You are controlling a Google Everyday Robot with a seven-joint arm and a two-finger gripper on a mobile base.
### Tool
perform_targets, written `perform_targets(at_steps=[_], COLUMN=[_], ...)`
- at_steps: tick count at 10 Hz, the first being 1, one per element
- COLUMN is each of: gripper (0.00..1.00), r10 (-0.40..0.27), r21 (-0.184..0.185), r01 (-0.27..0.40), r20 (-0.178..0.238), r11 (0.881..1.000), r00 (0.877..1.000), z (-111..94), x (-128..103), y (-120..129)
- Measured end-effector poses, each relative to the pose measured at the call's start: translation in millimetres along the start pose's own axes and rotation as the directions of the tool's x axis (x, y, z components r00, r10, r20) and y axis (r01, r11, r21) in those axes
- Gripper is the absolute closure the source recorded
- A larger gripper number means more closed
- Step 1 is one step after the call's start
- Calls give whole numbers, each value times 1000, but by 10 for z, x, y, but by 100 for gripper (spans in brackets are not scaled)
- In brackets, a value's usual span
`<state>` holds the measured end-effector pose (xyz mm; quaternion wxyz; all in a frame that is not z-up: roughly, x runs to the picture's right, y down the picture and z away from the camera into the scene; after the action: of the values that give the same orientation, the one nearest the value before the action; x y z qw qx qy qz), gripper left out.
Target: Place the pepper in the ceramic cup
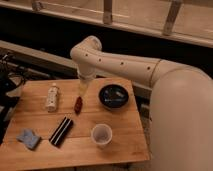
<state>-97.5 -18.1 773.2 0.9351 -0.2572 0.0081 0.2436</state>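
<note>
The small dark red pepper [78,104] lies on the wooden table [40,155], left of centre. The white ceramic cup [101,135] stands upright nearer the front, to the right of the pepper. My gripper [82,89] hangs from the white arm well above and slightly behind the pepper, pointing down at it. The cup looks empty.
A white bottle [52,97] lies at the left rear. A black rectangular bar [61,131] lies in front of the pepper. A blue cloth [28,138] sits at the front left. A wide black bowl [114,96] stands at the right rear.
</note>
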Motion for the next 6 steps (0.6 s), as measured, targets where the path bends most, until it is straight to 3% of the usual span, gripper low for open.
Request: perform_targets(at_steps=[2,3,5,6], gripper=[20,20,20,20], r10=[12,56,142,216], r21=[-27,-63,-107,-118], r01=[-12,-56,-143,-219], r20=[-6,-3,-18,-38], r11=[1000,996,984,969], r00=[1000,998,990,976], z=[151,301,482,581], x=[-69,-167,-234,-276], y=[92,162,189,223])
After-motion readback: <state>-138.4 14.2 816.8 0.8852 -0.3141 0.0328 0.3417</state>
